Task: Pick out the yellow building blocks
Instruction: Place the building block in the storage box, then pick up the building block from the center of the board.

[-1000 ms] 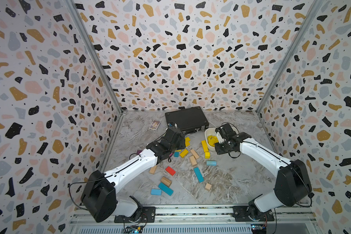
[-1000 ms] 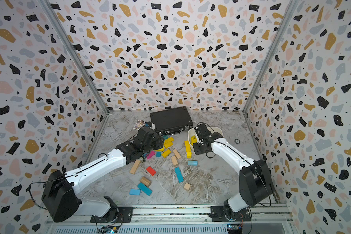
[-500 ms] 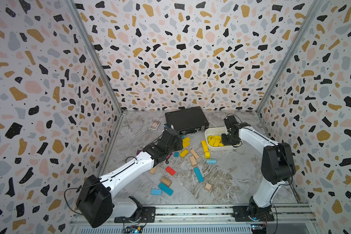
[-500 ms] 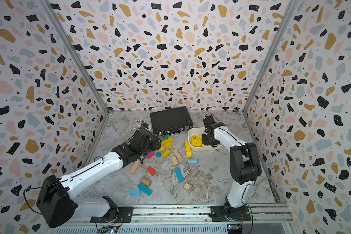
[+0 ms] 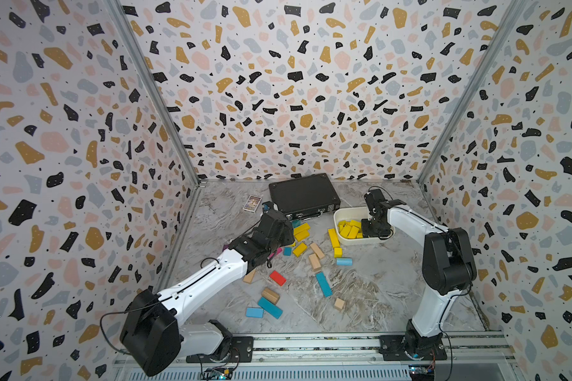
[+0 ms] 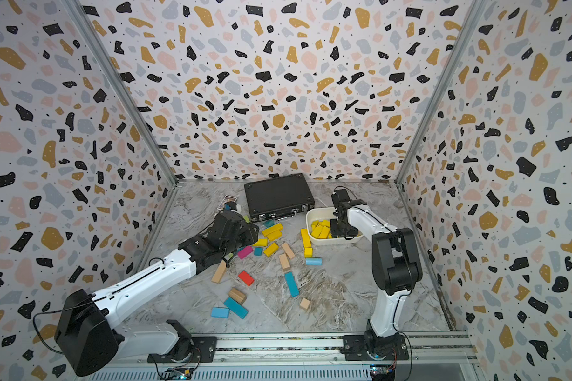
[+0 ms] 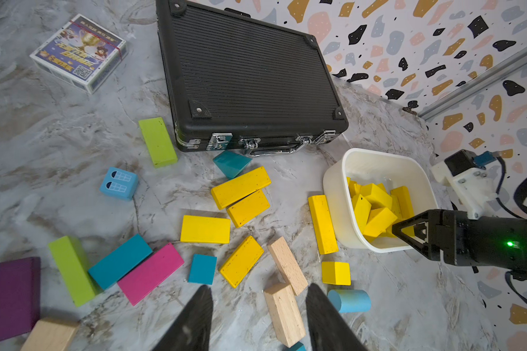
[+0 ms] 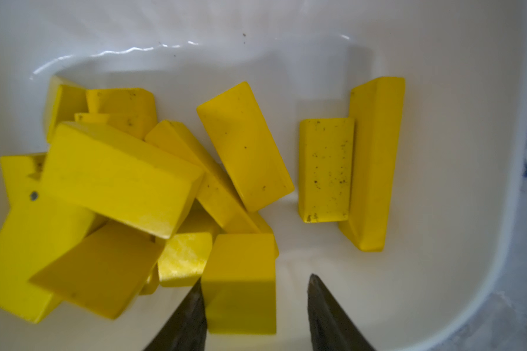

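Right jaws: low inside the white plastic tub [image 7: 335, 188], parted and gripping nothing. Just beside one finger [image 8: 189, 316], a small yellow block [image 8: 239, 282] lying free on the tub floor, with a clear gap to the other finger. Apart here most probably for letting this piece rest among the others.

In the tub already: a heap of bright yellow painted wooden building blocks [image 8: 119, 176], crowded to one side, plus two more side by side, apart from the heap. Dropped in loosely, not stacked.

Left to collect: six yellow pieces [image 7: 204, 229] on the grey marbled table [image 7: 73, 121], between the tub and the other coloured blocks, in front of the black ribbed case [image 7: 250, 79]. Near the tub, so only short trips needed.

Left jaws: about half open, empty, hovering above the table. Between them in the wrist view, a pale unpainted wooden bar [image 7: 283, 313], flat on the table and not clamped, with space at its side. Not a wanted piece; better to aim at the yellow bar [image 7: 241, 261] just beyond.
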Robot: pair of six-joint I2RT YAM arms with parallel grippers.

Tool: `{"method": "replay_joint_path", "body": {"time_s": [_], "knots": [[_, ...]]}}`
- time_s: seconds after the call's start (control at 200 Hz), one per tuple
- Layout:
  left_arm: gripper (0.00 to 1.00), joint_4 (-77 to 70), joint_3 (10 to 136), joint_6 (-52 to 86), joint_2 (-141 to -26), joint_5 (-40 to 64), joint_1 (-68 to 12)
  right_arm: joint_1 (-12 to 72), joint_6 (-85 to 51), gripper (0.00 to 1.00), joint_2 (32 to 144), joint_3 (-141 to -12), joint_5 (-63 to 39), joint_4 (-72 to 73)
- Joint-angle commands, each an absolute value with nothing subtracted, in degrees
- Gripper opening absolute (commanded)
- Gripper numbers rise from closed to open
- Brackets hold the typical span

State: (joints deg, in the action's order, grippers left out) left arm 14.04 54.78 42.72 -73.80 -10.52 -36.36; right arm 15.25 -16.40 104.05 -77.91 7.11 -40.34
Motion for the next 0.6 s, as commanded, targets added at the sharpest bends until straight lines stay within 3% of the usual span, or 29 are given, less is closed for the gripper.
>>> {"method": "replay_joint_path", "body": {"time_s": [0.0,0.24,0.42,0.596], "knots": [[0.51,12.35,55.02,42.81,-74.39,-10.26,-35.95,16.22,-15.58,0.55,95.86,-77.25,6.94,-44.22],[0.51,11.43,55.27,42.92,-75.71,-9.37,-35.77,27.8,-19.92,0.57,89.46,-71.29,5.1,-44.42],[0.51,11.39,55.37,43.23,-75.98,-8.91,-35.68,36.06,-26.88,0.57,94.52,-69.8,5.04,-40.51],[0.51,12.56,54.31,43.71,-74.36,-9.09,-35.68,37.57,-28.83,0.57,100.14,-71.72,8.67,-37.77]]}}
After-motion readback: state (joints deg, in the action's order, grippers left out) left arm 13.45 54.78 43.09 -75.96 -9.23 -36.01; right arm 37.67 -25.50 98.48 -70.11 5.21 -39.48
